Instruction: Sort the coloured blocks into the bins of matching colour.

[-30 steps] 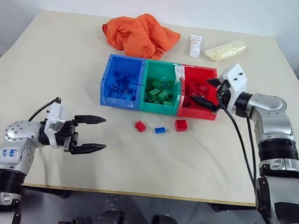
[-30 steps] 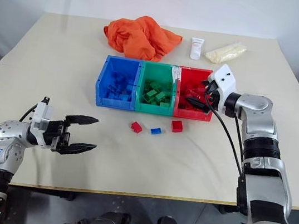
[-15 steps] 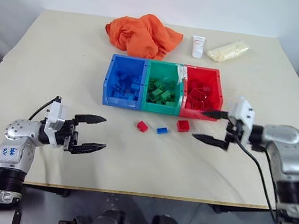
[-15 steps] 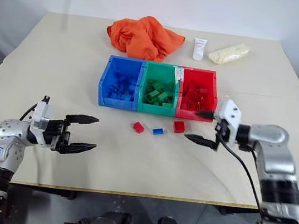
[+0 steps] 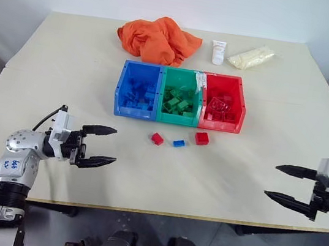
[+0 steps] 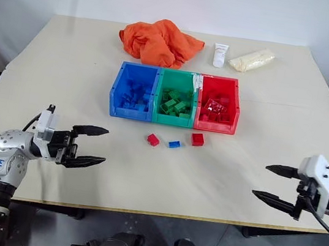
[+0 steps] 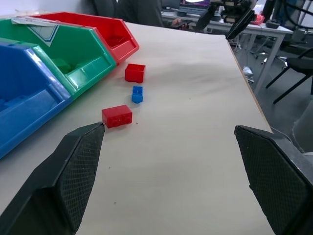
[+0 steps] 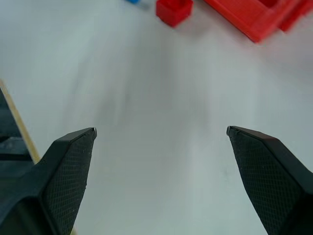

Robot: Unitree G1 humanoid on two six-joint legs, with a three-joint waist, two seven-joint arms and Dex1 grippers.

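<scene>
3 blocks on table just in front of the bins (image 5: pixel 177 120): small red block (image 5: pixel 157 138), blue block (image 5: pixel 178 143), bigger red block (image 5: pixel 201 138). They look light, stiff, slick plastic, so prob. best pinched across flat sides, not studs. Left gripper (image 5: pixel 104 147) and right gripper (image 5: pixel 282 183) both spread wide, empty, well apart from the blocks.

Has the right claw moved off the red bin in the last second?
Yes. The right claw, open and empty, has pulled back from over the red bin toward the table's near right edge, well past the three loose blocks.
</scene>
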